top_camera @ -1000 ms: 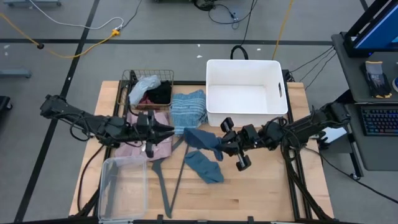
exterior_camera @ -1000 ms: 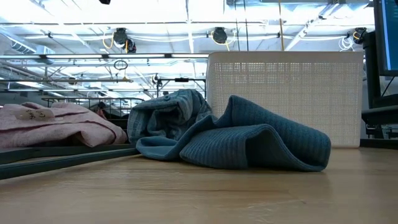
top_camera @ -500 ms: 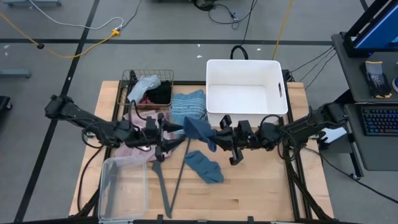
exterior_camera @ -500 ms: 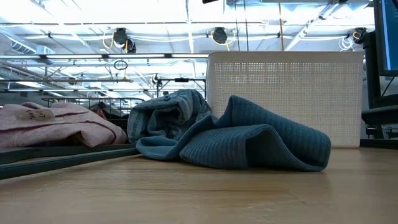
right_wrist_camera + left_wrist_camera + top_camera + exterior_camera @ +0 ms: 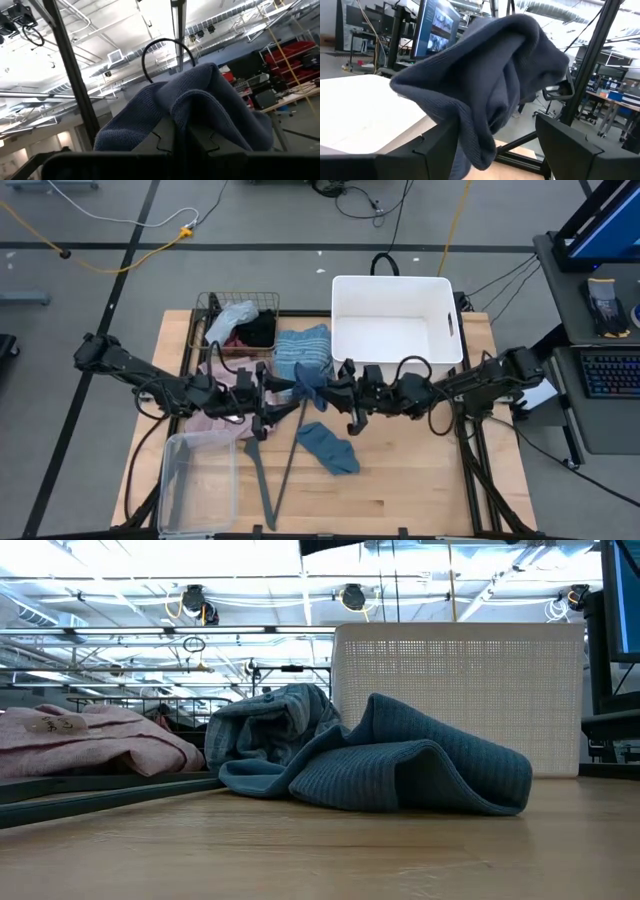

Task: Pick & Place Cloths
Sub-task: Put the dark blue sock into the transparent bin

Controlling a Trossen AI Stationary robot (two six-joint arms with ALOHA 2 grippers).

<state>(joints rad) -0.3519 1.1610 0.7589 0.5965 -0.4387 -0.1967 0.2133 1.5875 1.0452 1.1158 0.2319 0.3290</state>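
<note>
Mid-air handover of a navy cloth (image 5: 312,388) between the two grippers, above the table (image 5: 420,480) just in front of the white bin (image 5: 396,330).

Right gripper (image 5: 338,392) is clamped on a fold of the navy cloth; in its wrist view the cloth drapes over both sides of the pinched fingers. Left gripper (image 5: 280,392) faces it with jaws spread, the cloth hanging between its fingers (image 5: 570,150) but not gripped. The fabric looks light, limp and knit, so I judge it will sag and swing; best taken at a bunched fold, not a loose edge. A teal cloth (image 5: 328,446) lies on the table below, well apart. Against a second ago: the right arm has carried the cloth leftward, the left arm has advanced to meet it, and the left jaws have opened.
</note>
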